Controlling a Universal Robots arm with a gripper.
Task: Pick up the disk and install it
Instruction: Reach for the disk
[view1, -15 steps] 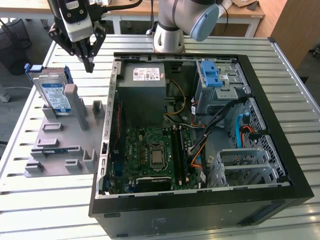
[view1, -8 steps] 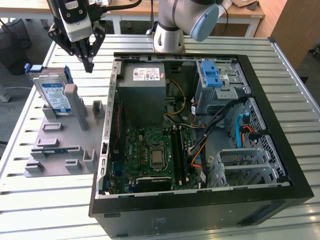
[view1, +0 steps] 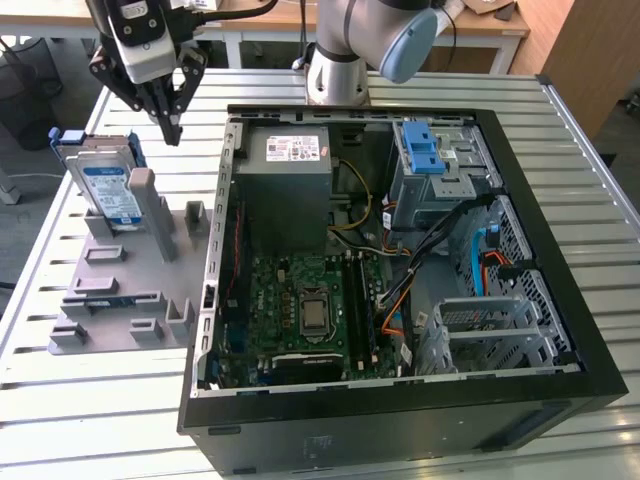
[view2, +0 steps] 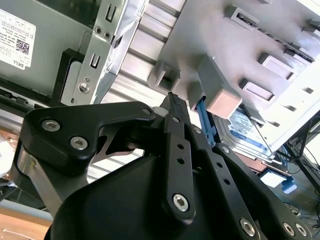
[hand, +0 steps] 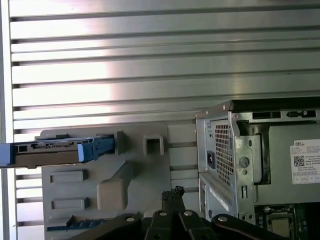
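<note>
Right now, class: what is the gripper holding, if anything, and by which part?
Nothing. The gripper hangs shut and empty above the grey fixture, beside the disk standing in it.

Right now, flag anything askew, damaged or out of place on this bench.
Nothing stands out. The disk stands on edge in the grey fixture beside the open computer case; the gripper hangs over the fixture, shut and empty.

Worktop (view1: 90, 420) carries open computer case (view1: 400, 415) at exterior view's right | fixture plate (view1: 150, 275) just beside it at exterior view's left | disk (view1: 108, 190) at plate's far end, apparently propped on edge | gripper (view1: 172, 132) above plate, between disk and case
</note>
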